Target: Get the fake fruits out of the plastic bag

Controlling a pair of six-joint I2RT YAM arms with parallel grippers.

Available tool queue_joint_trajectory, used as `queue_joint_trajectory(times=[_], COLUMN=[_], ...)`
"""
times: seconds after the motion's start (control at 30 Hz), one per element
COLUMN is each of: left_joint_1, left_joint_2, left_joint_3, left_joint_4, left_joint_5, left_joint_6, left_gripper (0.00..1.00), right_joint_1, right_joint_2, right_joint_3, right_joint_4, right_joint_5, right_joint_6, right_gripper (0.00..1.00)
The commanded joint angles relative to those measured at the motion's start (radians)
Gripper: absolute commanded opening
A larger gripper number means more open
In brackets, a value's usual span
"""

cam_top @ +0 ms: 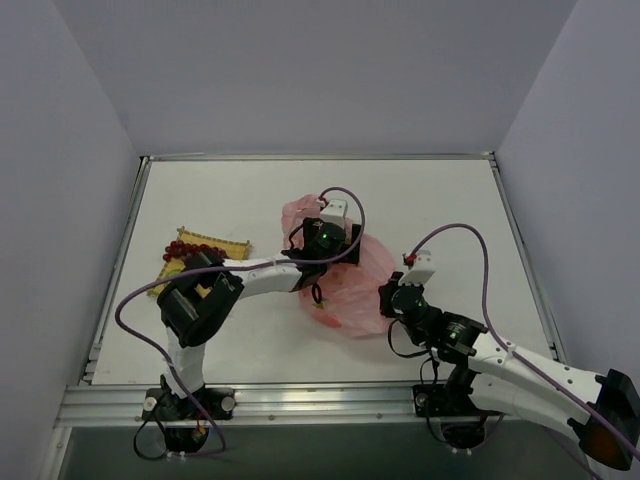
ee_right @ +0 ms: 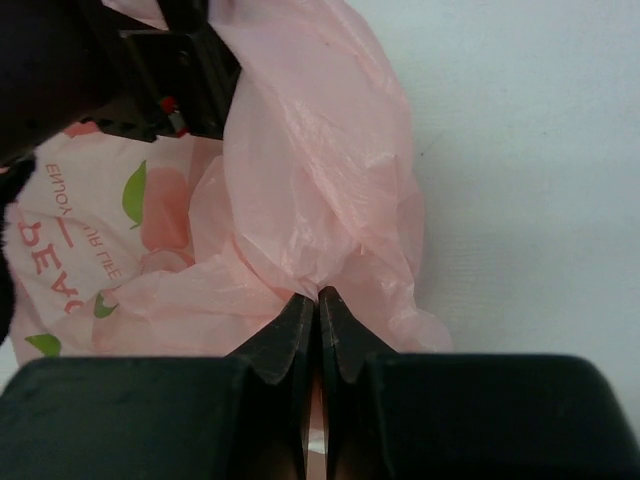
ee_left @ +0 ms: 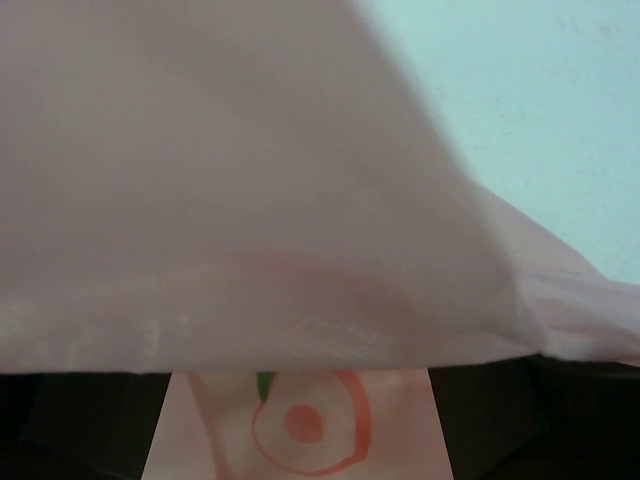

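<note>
1. The plastic bag [cam_top: 365, 282] lies crumpled at the centre of the top view.
2. Right gripper [ee_right: 318, 303]: tips pressed together, pinching a fold at the bag's lower right edge.
3. Left gripper [cam_top: 325, 240]: at the bag's upper part, with pink film covering its camera. It is spread open.
4. The grape bunch [cam_top: 181, 247] rests on the yellow mat [cam_top: 228, 246] at centre left, apart from the bag.

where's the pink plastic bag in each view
top external: plastic bag mid-frame, partly under the left arm.
left wrist: bag fills most of the frame, up close.
right wrist: bag centre-left, pinched by the right gripper.
shared landmark: white table, right of the bag in every view.
</note>
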Motion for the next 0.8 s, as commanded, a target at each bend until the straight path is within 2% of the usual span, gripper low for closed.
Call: queue_joint_trajectory(times=[0.0, 0.37, 0.47, 0.6, 0.63, 0.77], left_joint_1=[0.000, 0.065, 0.068, 0.082, 0.083, 0.102], left_joint_2=[0.044, 0.266, 0.318, 0.354, 0.366, 0.371], left_joint_3=[0.030, 0.218, 0.267, 0.293, 0.299, 0.293], left_joint_4=[0.211, 0.363, 0.394, 0.470, 0.478, 0.526], left_joint_5=[0.086, 0.226, 0.206, 0.192, 0.192, 0.206], left_joint_6=[0.029, 0.012, -0.005, -0.039, -0.039, -0.057], left_gripper=[0.94, 0.94, 0.97, 0.80, 0.66, 0.35], right_joint_1=[-0.004, -0.036, -0.047, -0.053, -0.054, -0.065], right_joint_2=[0.022, 0.059, 0.065, 0.073, 0.073, 0.054], right_joint_3=[0.025, 0.009, 0.003, -0.015, -0.020, -0.032], right_joint_4=[0.060, 0.147, 0.158, 0.158, 0.160, 0.149], right_joint_5=[0.005, -0.122, -0.150, -0.177, -0.179, -0.177], right_joint_6=[-0.032, -0.067, -0.064, -0.052, -0.048, -0.044], right_gripper=[0.00, 0.00, 0.00, 0.00, 0.00, 0.00])
